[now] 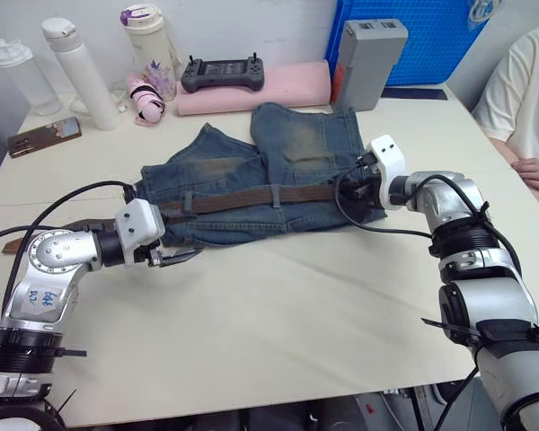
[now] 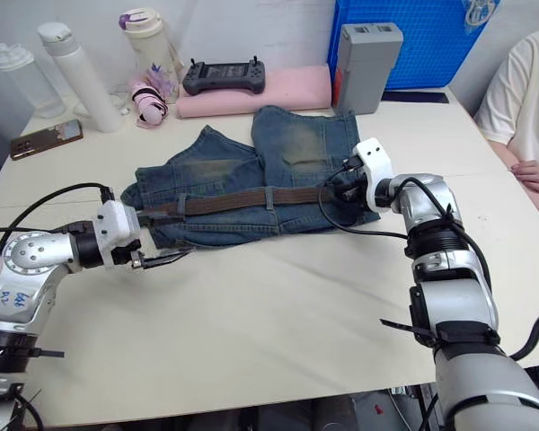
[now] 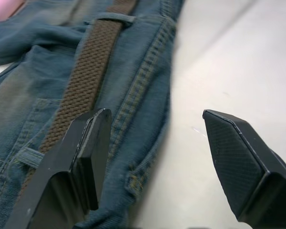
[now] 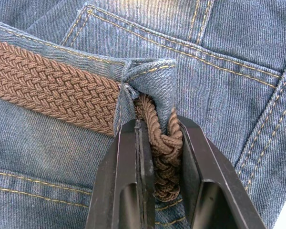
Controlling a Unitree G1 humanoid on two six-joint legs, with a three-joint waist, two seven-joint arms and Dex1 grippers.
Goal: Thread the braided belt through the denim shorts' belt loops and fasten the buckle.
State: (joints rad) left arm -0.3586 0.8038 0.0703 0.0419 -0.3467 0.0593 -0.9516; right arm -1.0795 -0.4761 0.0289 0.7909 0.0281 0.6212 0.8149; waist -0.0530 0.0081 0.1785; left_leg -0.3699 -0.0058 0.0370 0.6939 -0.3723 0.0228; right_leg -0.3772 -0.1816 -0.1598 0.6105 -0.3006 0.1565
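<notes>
Denim shorts (image 1: 260, 175) lie flat on the cream counter (image 1: 278, 314), waistband toward the robot, legs pointing away toward the far edge. Braided belt (image 1: 251, 197) runs along the waistband, passing under the belt loops (image 1: 276, 194); one loop near the middle, another toward the robot's left (image 1: 188, 202).

Right tool (image 4: 157, 157) sits at the right end of the waistband, pressed together on the braided belt: in the right wrist view the brown weave is bunched and turned on edge between the two black fingers (image 4: 128, 181), just where it comes out from under a denim loop (image 4: 148, 81). The flat stretch of belt leads away from that loop across the waistband.

Left tool (image 1: 166, 256) is at the left end of the shorts, low over the counter at the waistband's near edge, fingers part open. In the left wrist view one finger (image 3: 81, 157) is over the denim just beside the belt, the other (image 3: 238, 162) is over bare counter; nothing between them.

A dark strap end lies on the counter behind the left arm (image 1: 18, 242); buckle can't be made out.

Far side of the counter: two white bottles (image 1: 79, 72), a lidded bottle (image 1: 148, 45), a phone (image 1: 45, 135), a black handheld controller (image 1: 223, 74) on a pink foam block (image 1: 278, 90), a grey box (image 1: 368, 63), a blue crate (image 1: 413, 36). A person in a light shirt (image 1: 521, 90) sits at the right edge.
</notes>
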